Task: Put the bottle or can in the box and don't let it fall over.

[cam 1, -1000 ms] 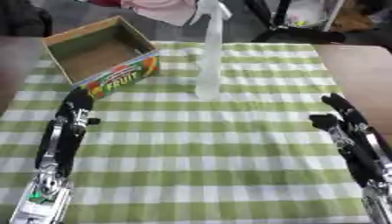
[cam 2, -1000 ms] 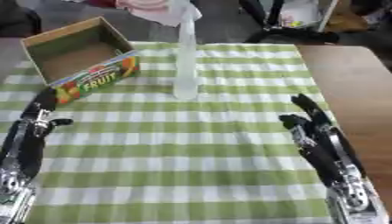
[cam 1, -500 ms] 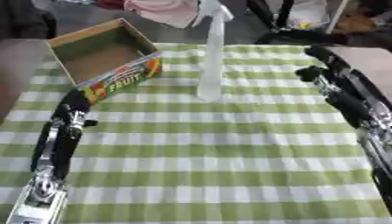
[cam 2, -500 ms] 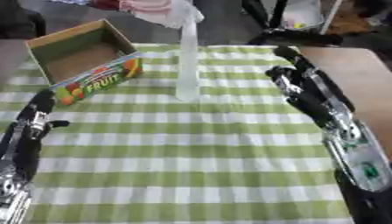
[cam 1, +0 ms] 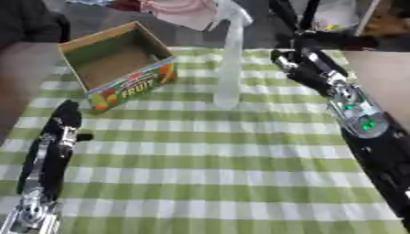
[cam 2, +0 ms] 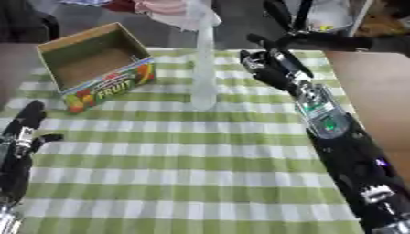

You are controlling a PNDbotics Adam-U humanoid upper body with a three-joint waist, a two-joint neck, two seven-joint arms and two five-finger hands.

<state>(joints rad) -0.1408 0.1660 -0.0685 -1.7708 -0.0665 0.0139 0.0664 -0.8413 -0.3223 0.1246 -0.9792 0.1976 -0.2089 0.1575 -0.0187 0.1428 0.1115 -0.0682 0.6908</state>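
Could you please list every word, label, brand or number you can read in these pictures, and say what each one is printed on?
"FRUIT": in light capitals on the long front side of the open brown cardboard box, with coloured fruit pictures at either end.
Any smaller print on that box side is too blurred to read.
The tall clear plastic spray bottle shows no readable label.
The green-and-white checked tablecloth carries no text.

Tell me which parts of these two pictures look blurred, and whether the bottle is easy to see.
Left eye view: the right hand is smeared, as if moving; the clear bottle looks pale and its top fades into the bright clutter behind. Right eye view: the "FRUIT" print on the box is soft yet readable; the left hand shows dark at the lower left.
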